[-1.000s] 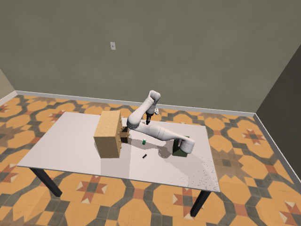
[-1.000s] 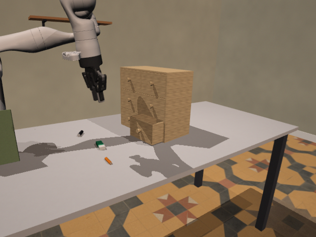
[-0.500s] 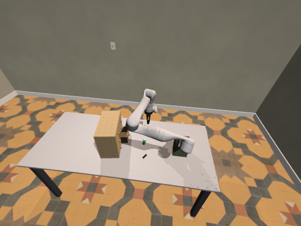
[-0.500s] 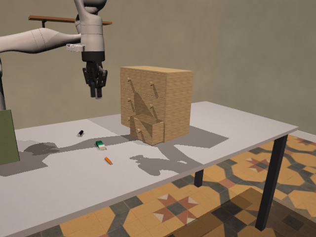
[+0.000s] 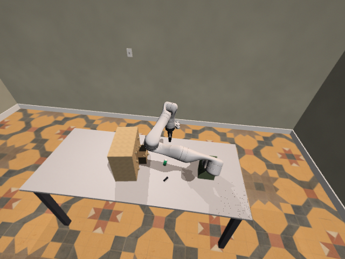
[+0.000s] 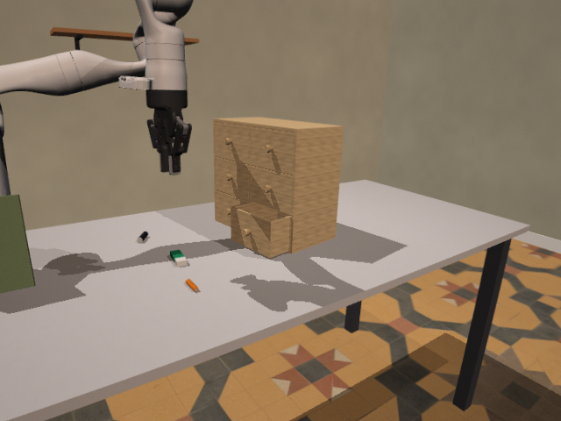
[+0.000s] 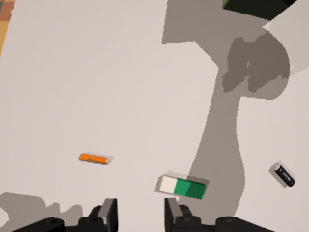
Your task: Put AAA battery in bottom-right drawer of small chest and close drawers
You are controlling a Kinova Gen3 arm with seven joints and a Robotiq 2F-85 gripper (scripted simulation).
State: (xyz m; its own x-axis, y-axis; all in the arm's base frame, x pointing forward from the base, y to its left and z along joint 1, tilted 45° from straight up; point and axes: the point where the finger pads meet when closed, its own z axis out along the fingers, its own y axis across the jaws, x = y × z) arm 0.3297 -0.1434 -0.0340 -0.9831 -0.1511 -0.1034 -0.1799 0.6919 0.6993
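1. Jaws of the gripper (image 5: 170, 140) (image 6: 170, 172) (image 7: 141, 213) stood partly open, gripping nothing, above and out from the chest's (image 5: 122, 144) (image 6: 316, 181) front;
2. the orange cylinder (image 6: 192, 285) (image 7: 94, 159), apparently the AAA battery, lay on the table (image 5: 83, 167) (image 6: 113, 331) (image 7: 97, 87) before the chest;
3. the chest's bottom right drawer (image 5: 143, 154) (image 6: 260, 231) stood pulled out.

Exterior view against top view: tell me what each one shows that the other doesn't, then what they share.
Only the exterior view: a small orange cylinder on the table and a brown wall shelf.

Only the top view: a pale rectangular wall plate.

Both: the light wooden chest with its bottom right drawer pulled out, the black gripper above the table, a green-and-white block, a small black cylinder and a dark green object.
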